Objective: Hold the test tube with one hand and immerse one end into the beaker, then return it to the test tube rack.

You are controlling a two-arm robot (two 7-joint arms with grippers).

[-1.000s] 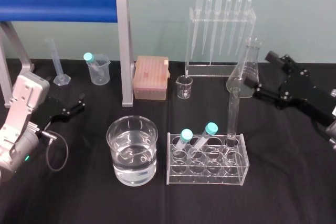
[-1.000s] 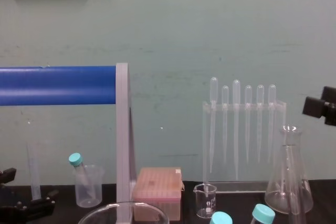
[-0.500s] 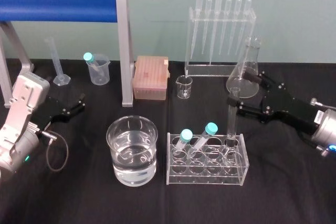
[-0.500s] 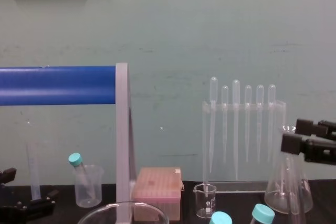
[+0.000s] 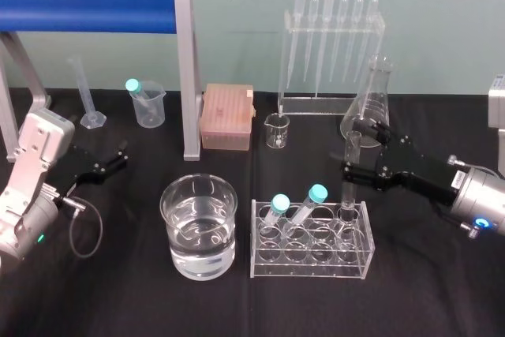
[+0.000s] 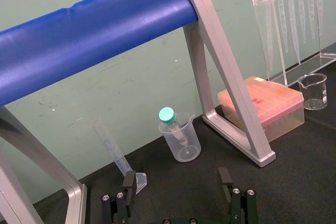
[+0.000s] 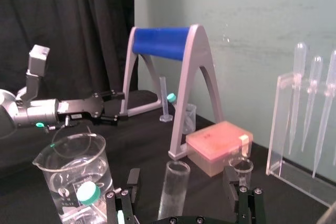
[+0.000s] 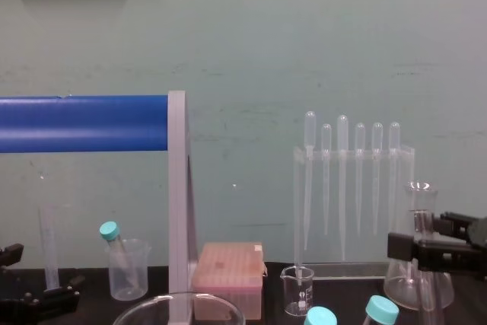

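Right hand [image 5: 357, 151] spread open around the test tube [image 5: 349, 183], upright in its rack.

Nearest on the black worktop [image 5: 426, 297]: the wide beaker [image 5: 199, 230], part full of clear liquid, just left of the clear test tube rack [image 5: 312, 267], with two teal-capped tubes [image 5: 309, 201] leaning in the rack's left holes. At the rack's right end, back row: the test tube, lip just above the right hand, one of the fingers [image 7: 231, 178] on each side of the glass, a gap on both sides in the right wrist view, nothing clenched. Over at the left edge: left hand [image 5: 120, 155], released and wide open, low over the worktop, well apart from the beaker. Farther back: pink tip box [image 5: 227, 117], small graduated beaker [image 5: 277, 131], conical flask [image 5: 371, 108], then the pipette stand [image 5: 331, 45] against the wall.
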